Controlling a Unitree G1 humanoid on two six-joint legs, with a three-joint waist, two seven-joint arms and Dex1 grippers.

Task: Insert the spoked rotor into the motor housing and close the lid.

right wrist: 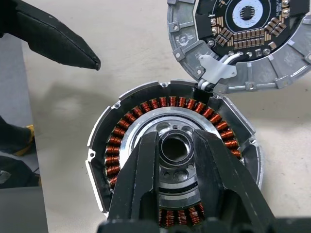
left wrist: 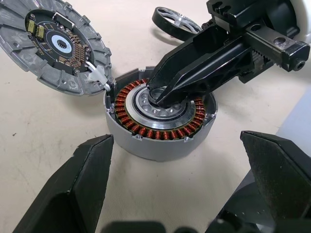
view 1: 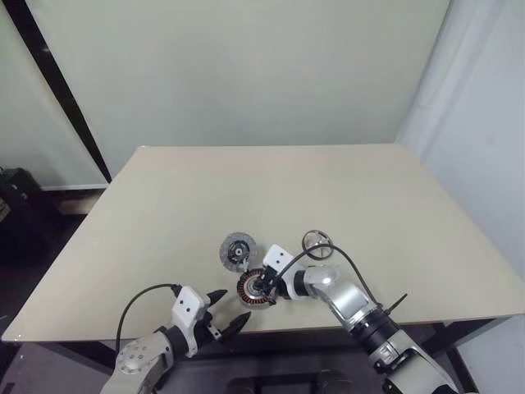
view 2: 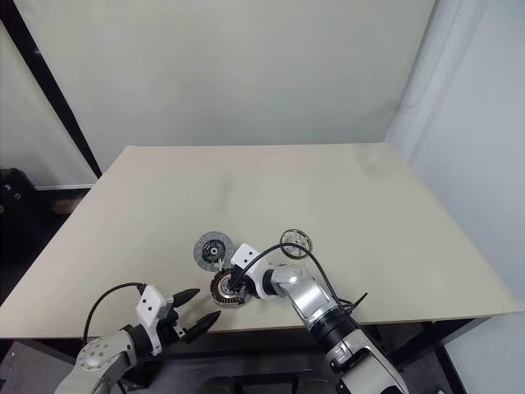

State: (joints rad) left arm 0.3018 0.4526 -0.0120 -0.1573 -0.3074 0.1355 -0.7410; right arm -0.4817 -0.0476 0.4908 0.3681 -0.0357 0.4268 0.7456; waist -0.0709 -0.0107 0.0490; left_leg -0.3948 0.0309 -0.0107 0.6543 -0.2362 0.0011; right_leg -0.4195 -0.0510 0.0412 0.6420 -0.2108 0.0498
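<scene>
A round squat motor housing (view 1: 255, 287) with a ring of copper-brown windings around a silver centre hub sits on the beige tabletop (view 1: 344, 205), close to the near edge and a little left of its middle. The right gripper (right wrist: 176, 148) reaches in from the right and rests over it, its two black fingers (left wrist: 194, 63) closed on the small raised collar of the hub, one on each side.

Just beyond the housing, touching its rim on the far-left side, lies the flat round grey metal lid (view 1: 238, 249), inner face up, showing a dark circuit board with copper pads and a pale ring at the centre. A short white lead with a metal tab (right wrist: 217, 68) runs from the lid to the housing's edge. I can read no maker's name, label or lettering on either part.

The small shiny silver spoked rotor (view 1: 317, 240) lies on the tabletop to the right of the lid, beyond the right arm and apart from the housing.

The left gripper (view 1: 225, 309) hovers at the near edge, to the left of the housing, its black fingers spread wide and holding nothing.
</scene>
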